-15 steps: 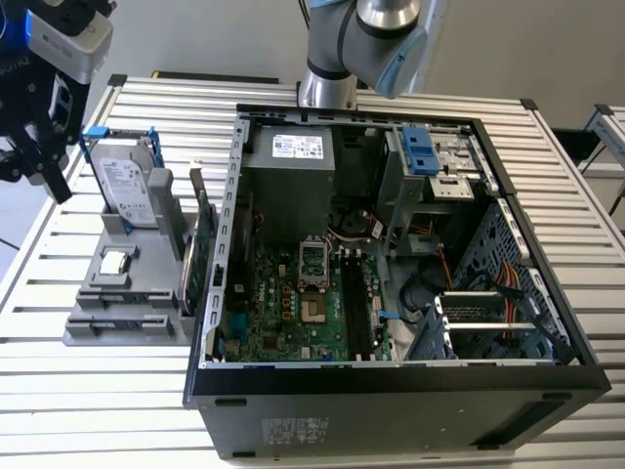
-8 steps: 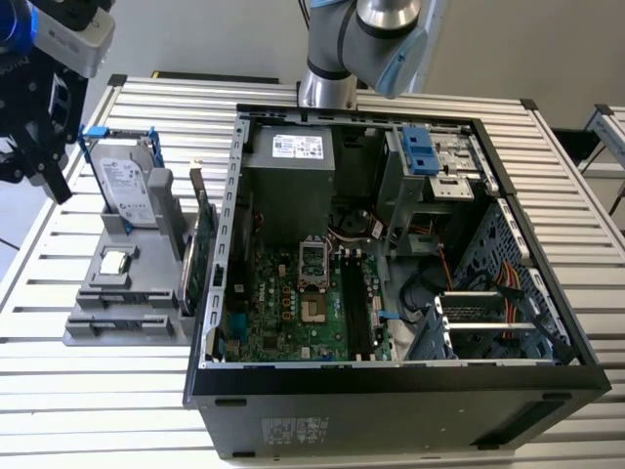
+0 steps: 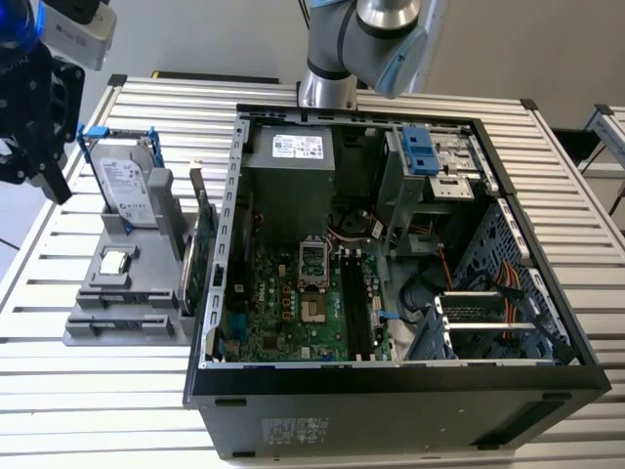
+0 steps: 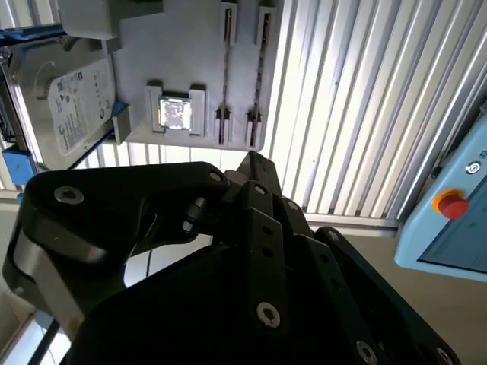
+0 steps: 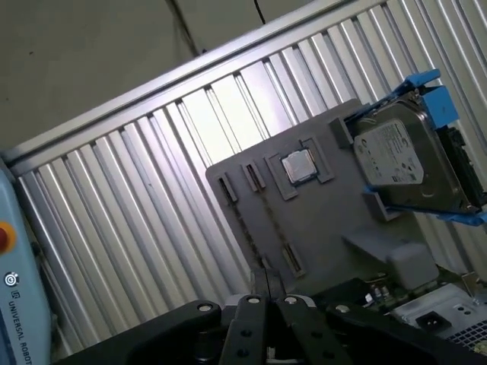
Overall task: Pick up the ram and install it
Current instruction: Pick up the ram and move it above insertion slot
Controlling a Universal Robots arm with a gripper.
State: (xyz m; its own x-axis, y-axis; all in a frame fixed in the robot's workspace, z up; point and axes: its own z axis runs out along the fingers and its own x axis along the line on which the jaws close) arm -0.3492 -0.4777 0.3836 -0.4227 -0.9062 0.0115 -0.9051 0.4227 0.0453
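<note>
A robotics lab: slatted aluminium workbench, opened computer case, grey parts fixture.

A work table topped with long ribbed aluminium slats, silver-white, spreads across most of the exterior view. A black cap closes one far corner. Behind the table stands a plain pale grey wall, bare and evenly lit. At the exterior view's right edge, the corner of a second slatted table stands just apart from the first. In the first wrist view, a dull grey-beige floor lies beyond the table's edge, and bright light glares off the slats.
</note>
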